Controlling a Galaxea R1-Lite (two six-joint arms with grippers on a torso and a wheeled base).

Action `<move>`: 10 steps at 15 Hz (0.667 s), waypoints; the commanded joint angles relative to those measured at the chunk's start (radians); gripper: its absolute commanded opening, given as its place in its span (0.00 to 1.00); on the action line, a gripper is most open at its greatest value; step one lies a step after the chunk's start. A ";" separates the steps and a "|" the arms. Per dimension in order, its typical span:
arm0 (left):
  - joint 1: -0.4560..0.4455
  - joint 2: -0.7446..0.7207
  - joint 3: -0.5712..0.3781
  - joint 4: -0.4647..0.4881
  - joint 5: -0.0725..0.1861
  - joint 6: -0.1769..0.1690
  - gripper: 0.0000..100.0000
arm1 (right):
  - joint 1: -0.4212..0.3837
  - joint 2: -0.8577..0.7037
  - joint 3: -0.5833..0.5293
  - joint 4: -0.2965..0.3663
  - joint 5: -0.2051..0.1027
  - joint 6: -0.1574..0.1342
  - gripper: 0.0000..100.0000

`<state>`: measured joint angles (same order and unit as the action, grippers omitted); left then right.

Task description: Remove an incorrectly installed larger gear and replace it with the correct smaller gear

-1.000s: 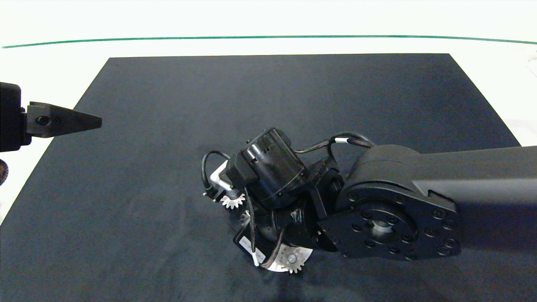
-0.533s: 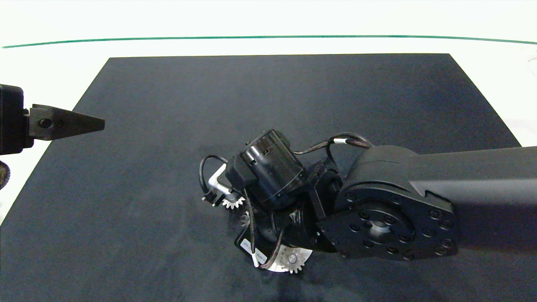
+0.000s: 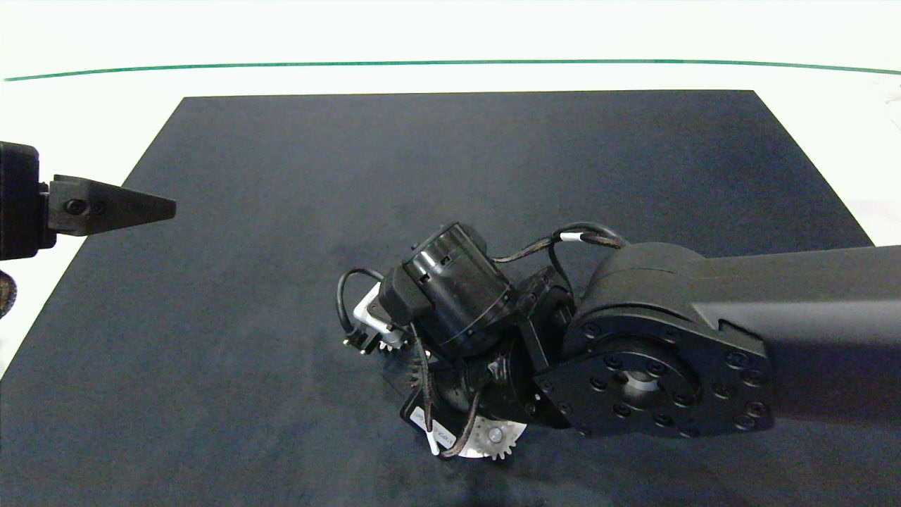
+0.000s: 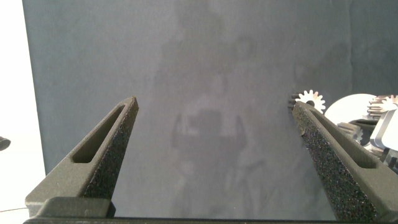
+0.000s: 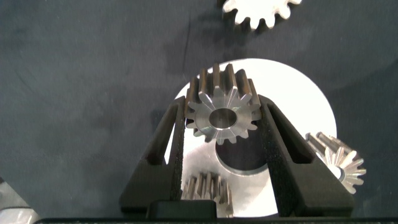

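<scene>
A silver spur gear (image 5: 221, 116) is pinched between the fingers of the right gripper (image 5: 222, 134) above a round silver plate (image 5: 292, 93) on the dark mat (image 3: 281, 176); its size class cannot be told. Further gears lie at 12 o'clock (image 5: 261, 11) and at 4 o'clock (image 5: 339, 160) of it. The left gripper (image 4: 214, 134) is held spread wide over the mat's 9 o'clock edge.

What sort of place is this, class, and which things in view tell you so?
Probably a robotics test bench for assembly work. A dark mat covers a white table; the right gripper holds a silver gear over a white disc with other gears; the left gripper hangs open at the mat's edge.
</scene>
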<state>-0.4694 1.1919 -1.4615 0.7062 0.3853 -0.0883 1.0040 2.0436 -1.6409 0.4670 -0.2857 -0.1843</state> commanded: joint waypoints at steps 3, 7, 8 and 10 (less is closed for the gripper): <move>0.000 0.000 0.001 0.004 0.003 -0.001 1.00 | -0.001 0.006 -0.017 0.044 -0.020 0.005 0.31; 0.000 0.000 0.001 0.004 0.003 -0.001 1.00 | -0.010 0.015 -0.036 0.041 -0.018 0.012 0.31; 0.000 0.000 0.001 0.004 0.003 -0.001 1.00 | -0.010 0.015 -0.036 0.035 -0.016 0.012 0.31; 0.000 0.000 0.001 0.004 0.003 -0.001 1.00 | -0.007 0.017 -0.034 0.004 -0.013 0.014 0.31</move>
<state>-0.4694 1.1919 -1.4600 0.7062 0.3857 -0.0883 0.9943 2.0585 -1.6760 0.4700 -0.2983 -0.1687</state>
